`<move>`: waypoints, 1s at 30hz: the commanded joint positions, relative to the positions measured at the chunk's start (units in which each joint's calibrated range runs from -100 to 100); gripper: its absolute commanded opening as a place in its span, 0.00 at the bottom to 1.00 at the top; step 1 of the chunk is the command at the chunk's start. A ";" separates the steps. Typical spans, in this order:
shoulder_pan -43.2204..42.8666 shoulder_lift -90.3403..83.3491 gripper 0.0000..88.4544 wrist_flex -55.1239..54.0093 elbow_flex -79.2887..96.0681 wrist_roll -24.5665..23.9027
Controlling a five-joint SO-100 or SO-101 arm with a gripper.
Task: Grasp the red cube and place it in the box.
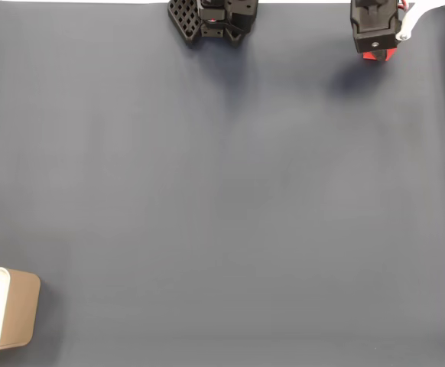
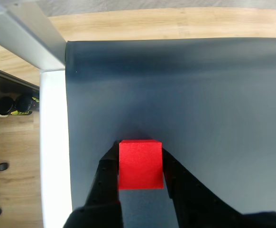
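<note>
A: Where is the red cube (image 2: 140, 164) at this moment?

B: In the wrist view it sits between the two black fingers (image 2: 108, 178) of the gripper (image 2: 140, 159). The jaws stand on both sides of the cube and press on its left and right faces, so the claw is pinching the cube. The cube hangs over the dark grey mat (image 2: 199, 104), close to the mat's left edge as that view shows it.

A: And in the fixed view?

B: There the gripper (image 1: 375, 53) is at the top right, near the far border of the mat (image 1: 222, 199). Under the black body only a small piece of red (image 1: 374, 54) is showing. I think this is the same cube, but the piece is too small to be sure of its shape.

A: Where is the box (image 1: 7, 307)?

B: At the bottom left corner of the fixed view, cut by the picture's edge. It is tan outside and white inside. It is well apart from the gripper, almost on the opposite corner of the mat.

A: What else is around?

B: In the fixed view the arm's black base (image 1: 211, 19) stands at the top middle. In the wrist view a white strip (image 2: 55, 147) runs beside the mat, and a wooden floor (image 2: 10, 142) lies past it.
</note>
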 commanded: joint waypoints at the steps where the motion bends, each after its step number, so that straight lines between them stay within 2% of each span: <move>1: 3.38 -3.21 0.00 3.04 -6.61 -0.93; 8: 12.04 -5.12 0.00 10.66 -16.46 -2.00; 19: 28.66 -10.23 0.00 12.63 -23.94 -2.30; 30: 44.15 -8.24 0.00 16.64 -35.98 -4.00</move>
